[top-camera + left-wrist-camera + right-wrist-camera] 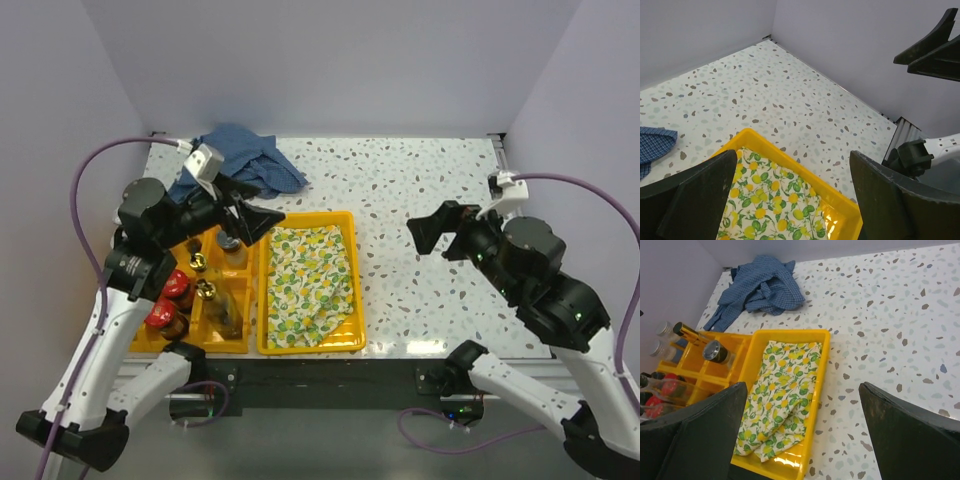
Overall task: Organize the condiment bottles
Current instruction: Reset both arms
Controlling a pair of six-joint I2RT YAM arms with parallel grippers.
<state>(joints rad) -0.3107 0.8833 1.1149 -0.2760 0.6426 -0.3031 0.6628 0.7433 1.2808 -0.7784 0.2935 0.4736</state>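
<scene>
Condiment bottles (195, 290) were found gathered in the divided yellow tray (225, 345) at the left of the table (430, 170), set upright in its compartments so that each was kept apart from its neighbours. Red-lidded jars (172, 288) were placed in the near-left cells, and the glass bottles with gold pourers (205, 290) were stood beside them toward the middle. A grey-capped shaker (715, 351) was seen in a cell nearer the second tray. No bottle could be made out loose on the table, so the sorting was judged to be largely done.

The left gripper (262, 225) was held above the far part of the divided tray with its jaws spread wide and nothing between them, which was taken as the posture of a release rather than a grasp. The right gripper (430, 240) was likewise spread and empty, poised over bare table well apart from both trays, presumably kept out of the other arm's way.

The second yellow tray (310, 347) was set just beside the first and was filled by a lemon-print cloth (305, 280). A blue checked cloth (240, 160) was left crumpled behind the trays, near the back wall.
</scene>
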